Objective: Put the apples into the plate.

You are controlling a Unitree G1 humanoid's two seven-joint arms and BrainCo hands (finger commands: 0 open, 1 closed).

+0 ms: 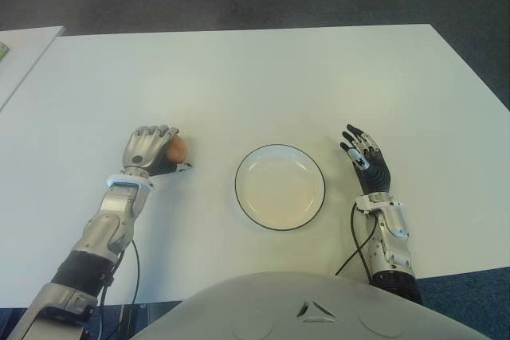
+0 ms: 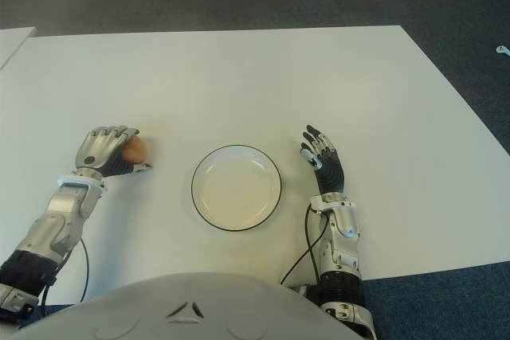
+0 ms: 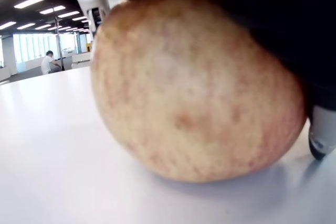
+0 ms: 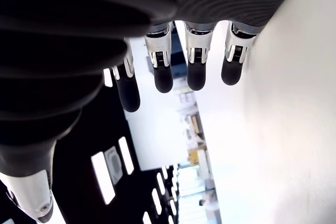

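We see the left hand (image 1: 150,149) at middle left of the frame, its fingers curled over the apple (image 1: 175,149), which sits on the white table (image 1: 263,77) under the palm; the plate (image 1: 280,186), black-rimmed and holding nothing, lies well apart to its right, bare tabletop between; the right hand (image 1: 366,160) shows just right of the plate, fingers extended, grasping nothing; we find no readable writing; the table's upper half lies open to its far edge.
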